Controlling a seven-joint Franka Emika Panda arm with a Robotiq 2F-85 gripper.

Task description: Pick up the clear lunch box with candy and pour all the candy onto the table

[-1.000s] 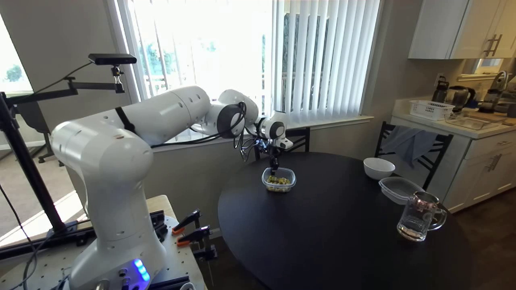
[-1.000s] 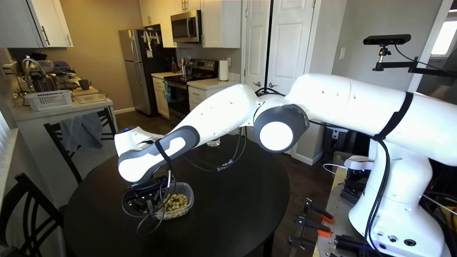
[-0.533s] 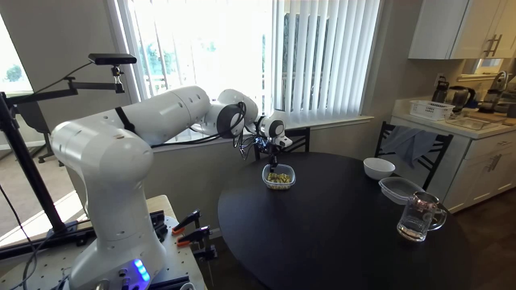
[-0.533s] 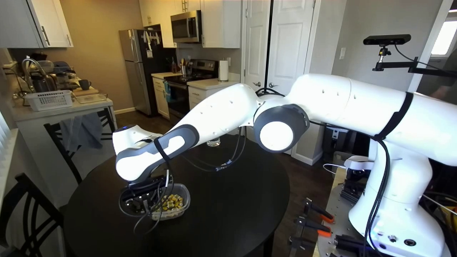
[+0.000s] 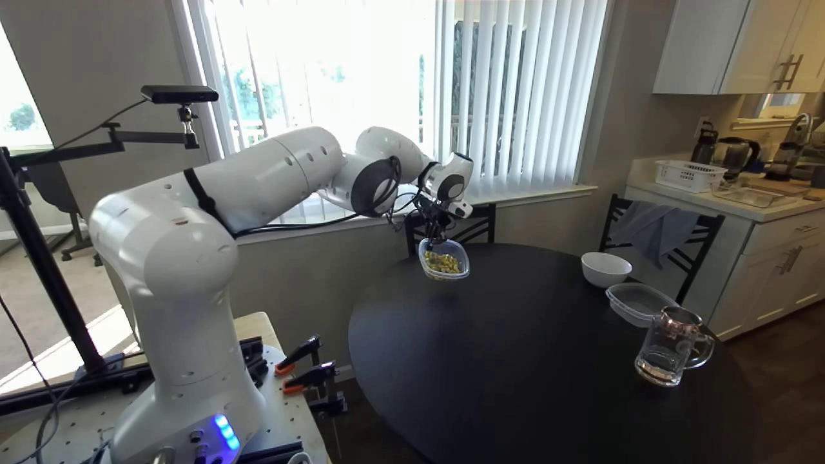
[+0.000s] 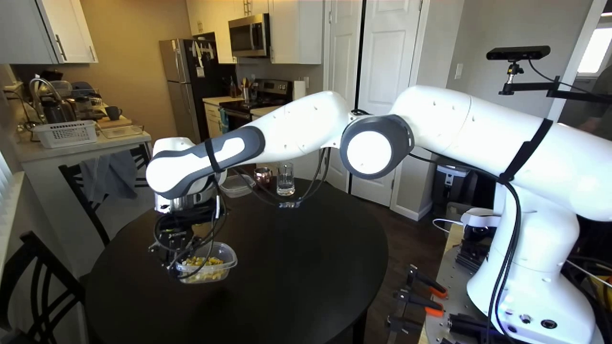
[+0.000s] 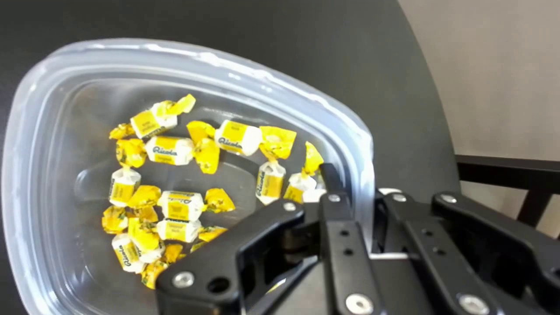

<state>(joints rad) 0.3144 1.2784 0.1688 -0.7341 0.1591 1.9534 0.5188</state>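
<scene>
The clear lunch box (image 5: 465, 265) hangs above the far part of the dark round table (image 5: 528, 354), tilted with its open top toward the camera in an exterior view. It also shows in an exterior view (image 6: 230, 258) and fills the left of the wrist view (image 7: 65, 83). Yellow and white wrapped candy (image 7: 179, 205) lies inside it, and in both exterior views the candy (image 5: 442, 262) (image 6: 203, 262) stays in the box. My gripper (image 7: 356, 188) is shut on one side wall of the box, one finger inside and one outside. In an exterior view cables partly cover the gripper (image 6: 174, 253).
A white bowl (image 5: 606, 269), an empty clear container (image 5: 638, 303) and a glass mug (image 5: 664, 351) stand at the table's far side from the robot base. A copper-coloured cup (image 6: 263, 176) is near them. Black chairs (image 5: 477, 222) (image 6: 38, 291) stand by the table edge.
The box has risen off the table in my gripper and tilted, its open top turning toward an exterior camera. The arm has lifted. The candy has shifted a little inside the box.
</scene>
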